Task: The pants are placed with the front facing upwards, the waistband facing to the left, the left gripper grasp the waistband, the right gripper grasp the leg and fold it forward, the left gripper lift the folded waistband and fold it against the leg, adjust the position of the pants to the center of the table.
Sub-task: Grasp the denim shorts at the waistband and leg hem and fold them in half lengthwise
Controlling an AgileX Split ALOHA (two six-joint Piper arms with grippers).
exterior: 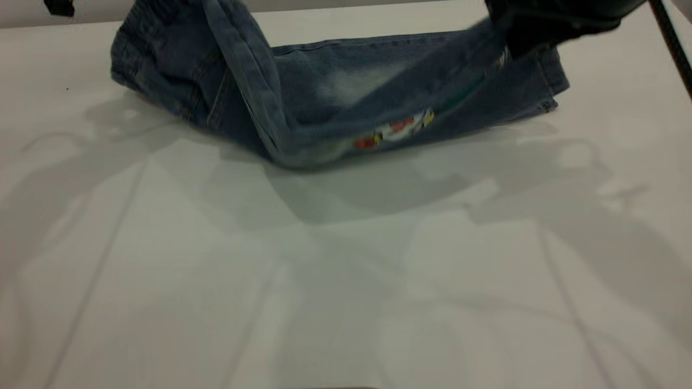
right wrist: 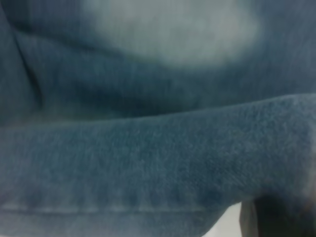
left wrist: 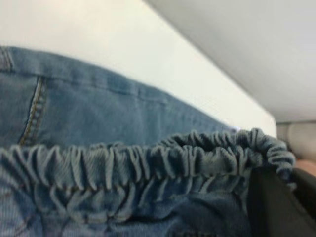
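pants (exterior: pixel 335 102) lifted, right tool (exterior: pixel 532 35) gripping leg

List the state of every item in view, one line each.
pants: near long edge lifted and part-folded, cartoon print showing, far half flat on the table.
waistband: raised off the table, ruched, gripped at one end.
left gripper: beside the waistband.
right gripper: at the raised leg end.
table: bearing the pants.
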